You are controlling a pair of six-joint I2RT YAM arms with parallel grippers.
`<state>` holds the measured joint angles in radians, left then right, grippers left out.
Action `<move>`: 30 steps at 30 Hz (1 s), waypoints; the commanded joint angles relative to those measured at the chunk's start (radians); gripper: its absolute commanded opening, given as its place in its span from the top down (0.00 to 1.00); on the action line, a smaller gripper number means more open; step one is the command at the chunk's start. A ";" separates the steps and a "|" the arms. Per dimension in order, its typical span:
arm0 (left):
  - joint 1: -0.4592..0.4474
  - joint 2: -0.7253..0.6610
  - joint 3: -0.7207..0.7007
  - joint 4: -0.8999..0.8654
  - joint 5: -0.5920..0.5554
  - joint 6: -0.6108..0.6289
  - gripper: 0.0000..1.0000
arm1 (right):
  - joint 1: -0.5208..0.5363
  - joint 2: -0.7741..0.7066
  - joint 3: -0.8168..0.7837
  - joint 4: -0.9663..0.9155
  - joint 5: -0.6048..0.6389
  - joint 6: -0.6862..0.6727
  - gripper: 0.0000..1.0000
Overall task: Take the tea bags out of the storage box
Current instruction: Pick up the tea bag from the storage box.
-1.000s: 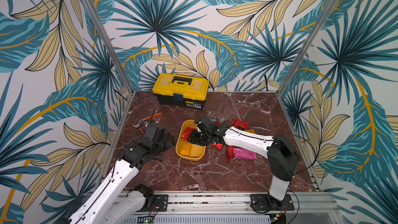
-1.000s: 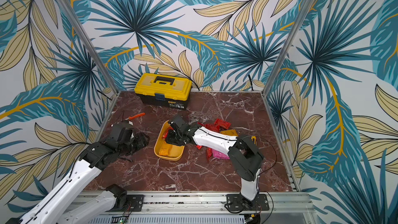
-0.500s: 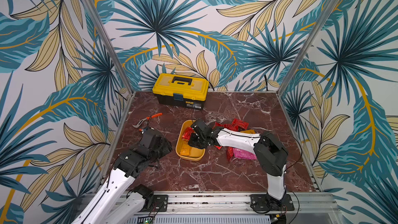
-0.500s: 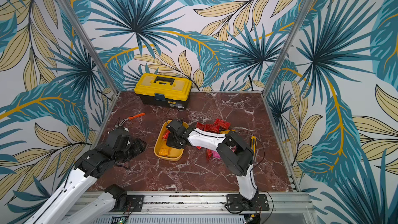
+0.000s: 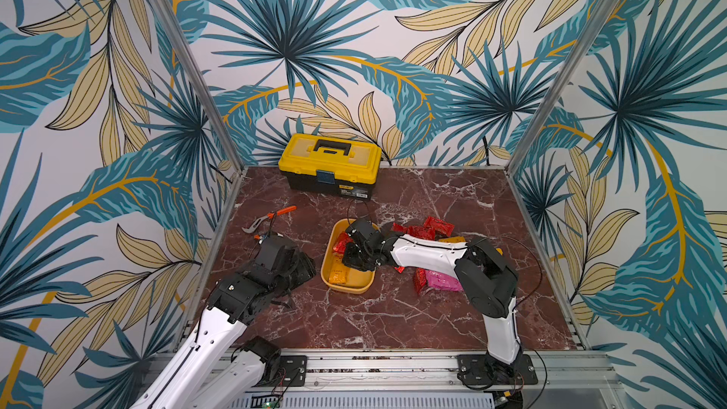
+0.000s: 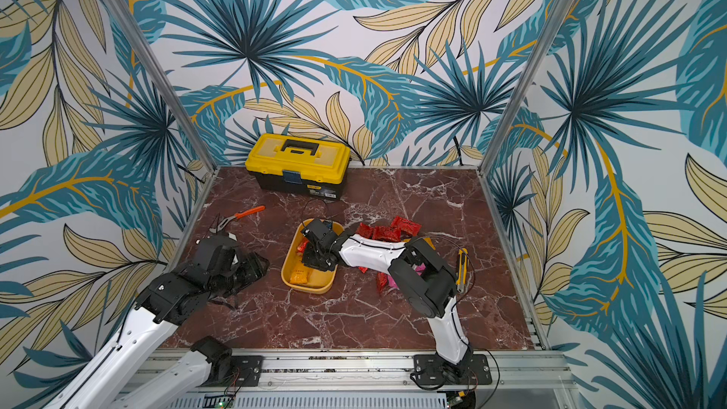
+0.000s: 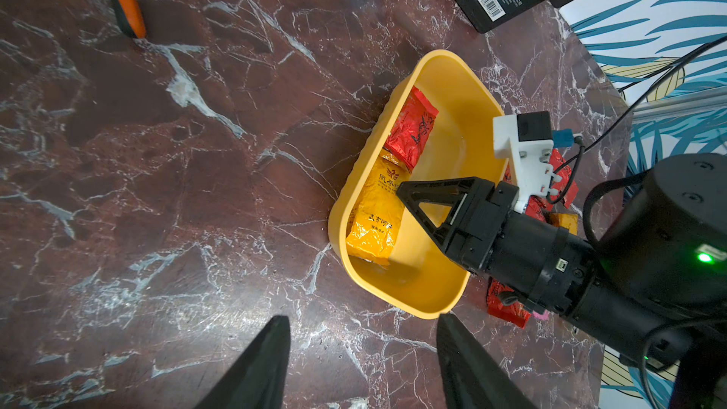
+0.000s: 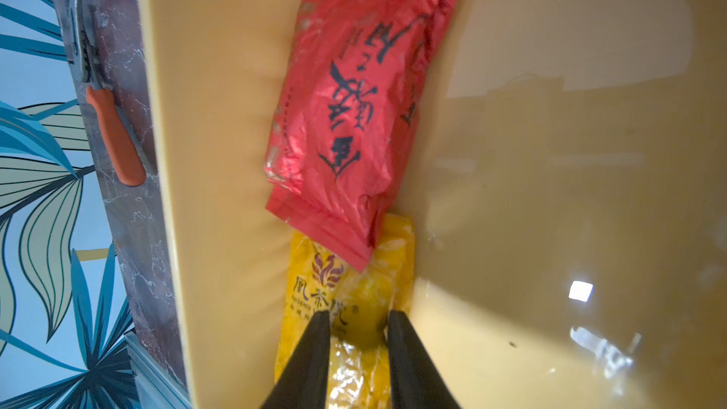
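Note:
The yellow storage box [image 5: 346,289] [image 6: 307,289] [image 7: 413,72] [image 8: 220,151] sits mid-table. Along its left wall lie a yellow tea bag [image 5: 337,274] [image 6: 299,275] [image 7: 373,214] [image 8: 354,289] and a red tea bag [image 5: 340,243] [image 7: 411,131] [image 8: 346,112], the red one overlapping its end. My right gripper [image 5: 355,260] [image 6: 316,261] [image 8: 358,314] reaches down into the box, closing on a raised fold of the yellow bag. My left gripper [image 5: 303,267] [image 6: 259,265] [image 7: 362,318] hovers open just left of the box, holding nothing. More red tea bags [image 5: 425,228] [image 6: 393,232] and a pink one [image 5: 442,281] lie on the table right of the box.
A yellow-lidded black toolbox [image 5: 329,163] stands at the back. Orange-handled pliers [image 5: 271,218] lie at the left, behind my left gripper. A yellow utility knife [image 6: 462,269] lies right of my right arm's elbow. Patterned walls close in three sides.
My right gripper has moved left and down into the box, and its jaws have narrowed onto the yellow bag. My left arm has drawn back a little toward the front.

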<state>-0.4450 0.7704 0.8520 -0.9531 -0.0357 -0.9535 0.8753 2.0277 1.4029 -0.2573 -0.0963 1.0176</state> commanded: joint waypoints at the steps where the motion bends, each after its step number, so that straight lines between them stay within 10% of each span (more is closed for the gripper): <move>1: 0.006 -0.006 -0.013 0.023 0.011 0.005 0.35 | 0.005 0.013 -0.005 0.021 0.019 0.018 0.71; 20: 0.006 -0.002 -0.013 0.011 0.011 0.009 0.34 | 0.004 0.024 -0.034 0.095 -0.017 0.039 1.00; 30: 0.006 0.001 -0.006 0.008 0.006 0.014 0.34 | 0.005 -0.048 -0.061 0.077 -0.006 0.019 0.99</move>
<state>-0.4450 0.7708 0.8520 -0.9470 -0.0254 -0.9508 0.8753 2.0262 1.3720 -0.1726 -0.1051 1.0538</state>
